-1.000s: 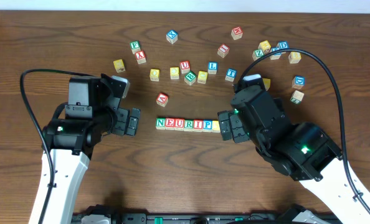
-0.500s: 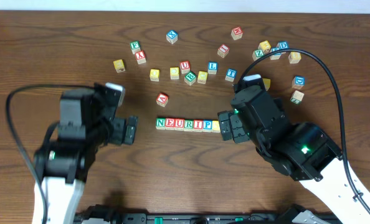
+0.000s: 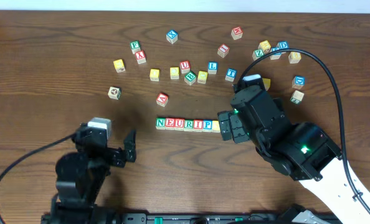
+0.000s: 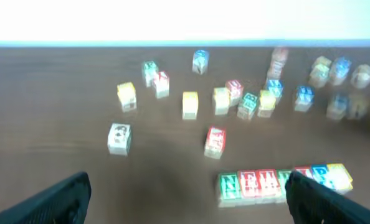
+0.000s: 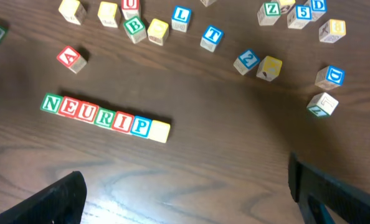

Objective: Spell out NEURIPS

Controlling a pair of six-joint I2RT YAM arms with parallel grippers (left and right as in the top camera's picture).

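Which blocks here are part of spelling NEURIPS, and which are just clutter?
Job:
NEURIP row
yellow-faced cube, beside the P end

Lying about:
A cube
X cube
L cube
T cube
Z cube
spare U cube

NEURIPS row (image 5: 104,117): green, red, blue letters; end cube (image 5: 160,130) yellow, perhaps blank.

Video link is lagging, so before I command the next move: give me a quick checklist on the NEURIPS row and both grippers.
1. The NEURIP row is straight and in order: ok.
2. The seventh cube reads S: not ok; the yellow cube shows no letter on top.
3. The left gripper is open and empty: ok.
4. The right gripper is open and empty: ok.
5. The right gripper is clear of the yellow cube: cannot tell; overhead, it sits close beside.
6. The red A cube is apart from the row: ok.
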